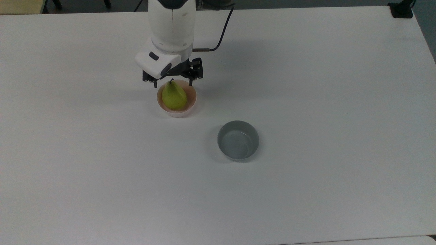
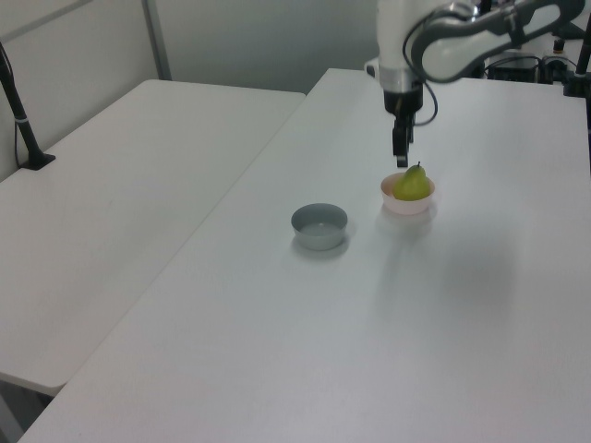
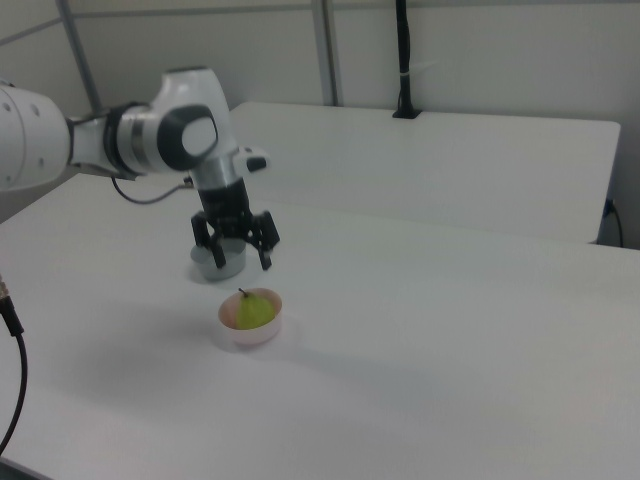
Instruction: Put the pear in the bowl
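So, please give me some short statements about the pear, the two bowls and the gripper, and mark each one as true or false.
1. The pear lies inside the pink bowl. True.
2. The gripper is shut on the pear. False: it is open and above the pear, holding nothing.
3. The grey bowl has nothing in it. True.
4. The two bowls touch each other. False: bare table lies between them.
5. The pear's stem points up. True, as the right view shows.
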{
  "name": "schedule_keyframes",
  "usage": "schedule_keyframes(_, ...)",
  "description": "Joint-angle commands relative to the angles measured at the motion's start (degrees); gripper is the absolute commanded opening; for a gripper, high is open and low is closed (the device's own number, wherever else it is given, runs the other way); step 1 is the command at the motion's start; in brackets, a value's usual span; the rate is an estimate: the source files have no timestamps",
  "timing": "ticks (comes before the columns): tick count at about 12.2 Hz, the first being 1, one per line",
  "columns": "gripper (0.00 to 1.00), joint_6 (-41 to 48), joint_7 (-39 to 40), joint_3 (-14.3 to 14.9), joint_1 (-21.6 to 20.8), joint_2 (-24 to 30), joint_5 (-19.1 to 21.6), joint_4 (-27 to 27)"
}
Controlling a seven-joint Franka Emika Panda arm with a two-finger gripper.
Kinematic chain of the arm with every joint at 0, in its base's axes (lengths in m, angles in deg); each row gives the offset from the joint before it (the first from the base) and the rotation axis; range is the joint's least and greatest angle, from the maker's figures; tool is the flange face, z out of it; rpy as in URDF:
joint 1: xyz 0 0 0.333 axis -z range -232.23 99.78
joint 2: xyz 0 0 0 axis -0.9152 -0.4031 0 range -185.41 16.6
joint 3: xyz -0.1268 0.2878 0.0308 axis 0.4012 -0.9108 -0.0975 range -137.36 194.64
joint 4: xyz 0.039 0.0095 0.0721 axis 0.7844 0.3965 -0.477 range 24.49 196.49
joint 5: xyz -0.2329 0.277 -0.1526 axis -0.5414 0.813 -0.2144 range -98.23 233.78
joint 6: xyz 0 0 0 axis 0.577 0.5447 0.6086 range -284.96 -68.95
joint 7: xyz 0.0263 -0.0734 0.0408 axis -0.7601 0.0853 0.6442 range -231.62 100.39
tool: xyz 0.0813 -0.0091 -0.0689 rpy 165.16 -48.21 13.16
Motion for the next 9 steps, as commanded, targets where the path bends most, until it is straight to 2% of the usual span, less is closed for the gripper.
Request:
schedule_keyframes(1,1.0,7.9,-0.7,0.2,-1.2,2.3,1.4,-6.5)
schedule_keyframes(4,1.0,12.5,-0.9,0.2,-1.3,6.3,2.6,-9.0)
schedule_keyframes(7,1.0,14.2,-8.5,1.1,-3.7,9.6,2.6,-9.0)
schedule_keyframes(9,1.0,16.7,-10.4,1.1,-3.9,11.2,2.6,-9.0)
